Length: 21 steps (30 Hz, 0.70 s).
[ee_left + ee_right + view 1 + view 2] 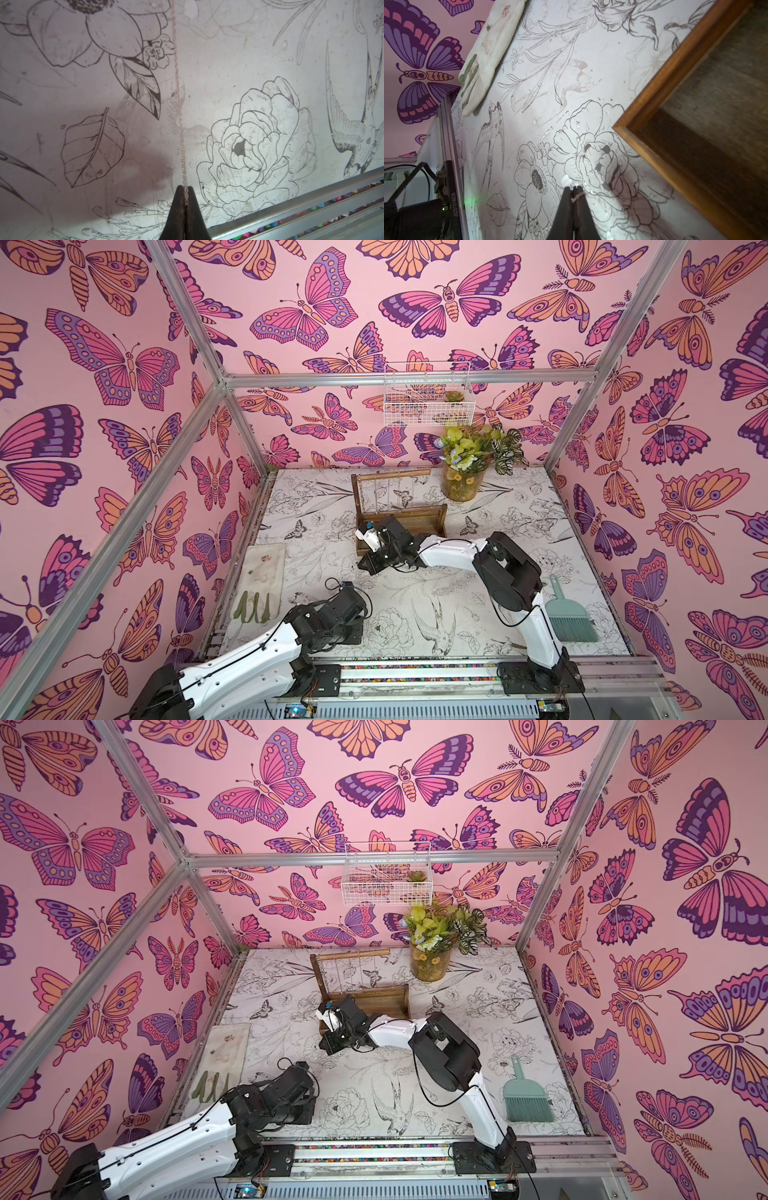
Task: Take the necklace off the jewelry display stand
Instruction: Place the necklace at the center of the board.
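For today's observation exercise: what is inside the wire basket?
A small green succulent at the right end of the basket. Mesh blurs its base and the floor.

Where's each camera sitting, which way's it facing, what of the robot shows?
Top views: high over the arm bases, looking down at table and jewelry display stand; left arm and right arm show.
Left wrist: on the left arm, facing the table past the shut left pincer pinching the necklace.
Right wrist: on the right arm, facing table and stand corner past the shut right pincer.
Shared: both wrist views show the necklace pinched.
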Motion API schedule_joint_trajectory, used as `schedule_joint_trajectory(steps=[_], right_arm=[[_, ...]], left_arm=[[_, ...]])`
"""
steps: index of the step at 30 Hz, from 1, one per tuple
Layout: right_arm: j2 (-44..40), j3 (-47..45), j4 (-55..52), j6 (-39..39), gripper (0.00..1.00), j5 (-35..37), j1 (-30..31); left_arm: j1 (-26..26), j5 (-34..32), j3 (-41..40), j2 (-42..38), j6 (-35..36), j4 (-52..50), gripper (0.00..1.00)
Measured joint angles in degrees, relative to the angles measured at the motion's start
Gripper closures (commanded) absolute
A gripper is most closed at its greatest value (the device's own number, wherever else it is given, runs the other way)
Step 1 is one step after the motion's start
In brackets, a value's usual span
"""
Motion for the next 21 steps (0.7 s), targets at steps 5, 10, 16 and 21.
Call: schedule_joint_trajectory(steps=[5, 10, 16, 21], right_arm=[[0.7, 0.1, 0.0, 0.0, 1.00, 0.0, 0.1], [0.9, 0.1, -0.1, 0.0, 1.00, 0.0, 0.1], [0.9, 0.1, -0.1, 0.0, 1.00, 0.0, 0.1], [1.0, 0.1, -0.1, 0.0, 1.00, -0.1, 0.1]], left_arm=[[0.0, 0.0, 0.0, 0.8, 0.0, 0.1, 0.97], [0.0, 0.0, 0.0, 1.9, -0.2, 0.1, 0.97], [0.0, 0.0, 0.0, 3.1, -0.4, 0.2, 0.95], [0.0, 0.0, 0.0, 4.8, -0.7, 0.5, 0.92]])
